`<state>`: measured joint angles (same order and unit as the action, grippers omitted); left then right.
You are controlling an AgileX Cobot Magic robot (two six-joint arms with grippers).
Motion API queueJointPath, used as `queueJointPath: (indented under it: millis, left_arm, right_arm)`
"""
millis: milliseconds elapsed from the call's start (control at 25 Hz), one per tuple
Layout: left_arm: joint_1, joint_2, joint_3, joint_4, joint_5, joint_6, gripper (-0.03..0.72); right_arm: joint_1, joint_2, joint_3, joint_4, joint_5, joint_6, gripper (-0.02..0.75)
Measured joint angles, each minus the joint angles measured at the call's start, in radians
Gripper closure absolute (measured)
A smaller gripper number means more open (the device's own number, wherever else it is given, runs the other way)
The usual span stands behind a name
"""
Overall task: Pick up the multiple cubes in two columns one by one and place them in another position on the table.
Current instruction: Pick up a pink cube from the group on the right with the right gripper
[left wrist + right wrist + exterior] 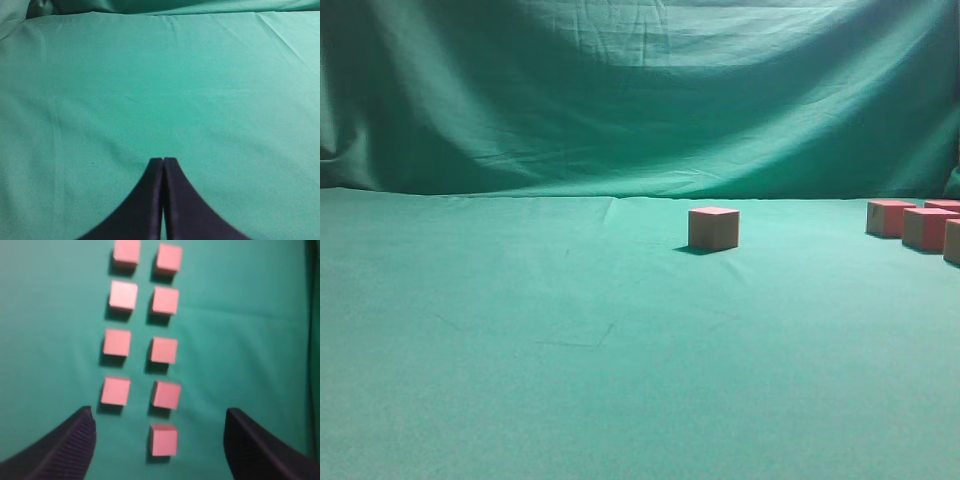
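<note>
Several salmon-red cubes lie in two columns on the teal table [250, 340] in the right wrist view. The nearest cube [163, 439] sits at the bottom of the right column, with no partner beside it in the left column. My right gripper [159, 412] hangs well above them, open wide, its dark fingers [70, 450] framing that nearest cube without touching it. One cube [713, 228] stands alone near the table's middle in the exterior view; others [890, 217] show at its right edge. My left gripper [163, 160] is shut and empty over bare cloth.
A draped green cloth backdrop [620, 100] closes off the far side of the table [570, 340]. Neither arm shows in the exterior view. The cube group at the right edge is cut off by the frame.
</note>
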<state>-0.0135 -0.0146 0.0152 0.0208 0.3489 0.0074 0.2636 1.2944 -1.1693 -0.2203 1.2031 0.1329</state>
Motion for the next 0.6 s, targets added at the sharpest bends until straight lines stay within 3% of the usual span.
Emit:
queueJointPath:
  millis: [360, 600]
  left_arm:
    - [0.000, 0.000, 0.000, 0.000, 0.000, 0.000, 0.688]
    - [0.000, 0.000, 0.000, 0.000, 0.000, 0.000, 0.688]
  right_arm:
    - [-0.106, -0.064, 0.368, 0.045, -0.200, 0.002, 0.210]
    - [-0.157, -0.017, 0.453, 0.075, -0.291, -0.011, 0.210]
